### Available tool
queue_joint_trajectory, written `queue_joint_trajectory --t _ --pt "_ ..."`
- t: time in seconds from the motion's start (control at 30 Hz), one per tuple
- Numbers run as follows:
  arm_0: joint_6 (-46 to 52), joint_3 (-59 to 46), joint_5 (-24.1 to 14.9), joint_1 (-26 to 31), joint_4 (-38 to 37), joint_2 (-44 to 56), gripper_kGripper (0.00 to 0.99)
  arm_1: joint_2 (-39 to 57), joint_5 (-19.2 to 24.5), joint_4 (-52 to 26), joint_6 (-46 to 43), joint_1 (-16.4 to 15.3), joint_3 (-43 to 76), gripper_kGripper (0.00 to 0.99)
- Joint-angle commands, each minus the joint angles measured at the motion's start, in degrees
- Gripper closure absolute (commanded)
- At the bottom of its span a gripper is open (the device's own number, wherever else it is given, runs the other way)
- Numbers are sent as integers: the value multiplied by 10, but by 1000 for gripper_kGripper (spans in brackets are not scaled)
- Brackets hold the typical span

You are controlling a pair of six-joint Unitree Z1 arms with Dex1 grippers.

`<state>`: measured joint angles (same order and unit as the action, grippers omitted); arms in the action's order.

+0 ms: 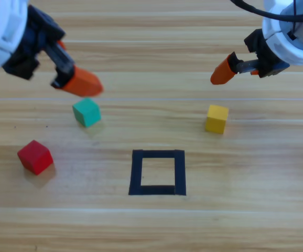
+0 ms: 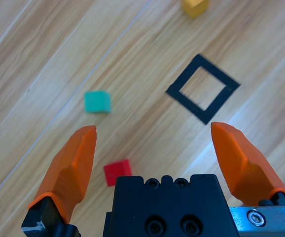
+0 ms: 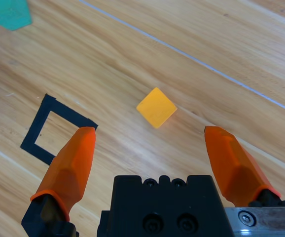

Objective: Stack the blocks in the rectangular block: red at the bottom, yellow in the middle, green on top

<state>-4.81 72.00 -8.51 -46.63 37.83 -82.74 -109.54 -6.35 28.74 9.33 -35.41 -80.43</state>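
The red cube (image 1: 35, 156) lies at the table's left, seen in the left wrist view as the red cube (image 2: 117, 173) between the jaws' bases. The teal-green cube (image 1: 86, 112) sits just below my left gripper (image 1: 83, 83), which hovers open and empty (image 2: 155, 131). The yellow cube (image 1: 216, 118) rests right of centre, below my right gripper (image 1: 220, 73). That gripper is also open and empty (image 3: 150, 131), with the yellow cube (image 3: 156, 107) just ahead of its jaws. The black tape rectangle (image 1: 158, 154) lies near the middle front with nothing inside it.
All three cubes stand apart on the wooden table, outside the tape outline (image 2: 187, 107). The green cube (image 2: 97, 101) and the outline (image 3: 71, 112) show in the wrist views too.
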Motion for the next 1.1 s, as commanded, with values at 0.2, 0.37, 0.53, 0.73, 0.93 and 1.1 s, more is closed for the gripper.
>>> queue_joint_trajectory --t 0.2,0.37,0.53,0.73,0.93,1.1 --pt "-6 -21 8 251 27 -122 0 -66 51 40 75 3 -18 5" --pt "-70 -18 97 300 30 -214 0 -98 56 65 174 -22 -42 4" --pt "-87 -13 124 300 35 -253 0 -130 85 123 249 -51 -97 2" --pt "-92 -16 122 297 48 -262 0 -130 82 123 327 -61 -99 1" --pt "-85 14 113 289 107 -269 0 -149 83 123 351 -62 -110 1" --pt "-51 33 80 257 121 -314 0 -179 83 133 376 -62 -131 11"
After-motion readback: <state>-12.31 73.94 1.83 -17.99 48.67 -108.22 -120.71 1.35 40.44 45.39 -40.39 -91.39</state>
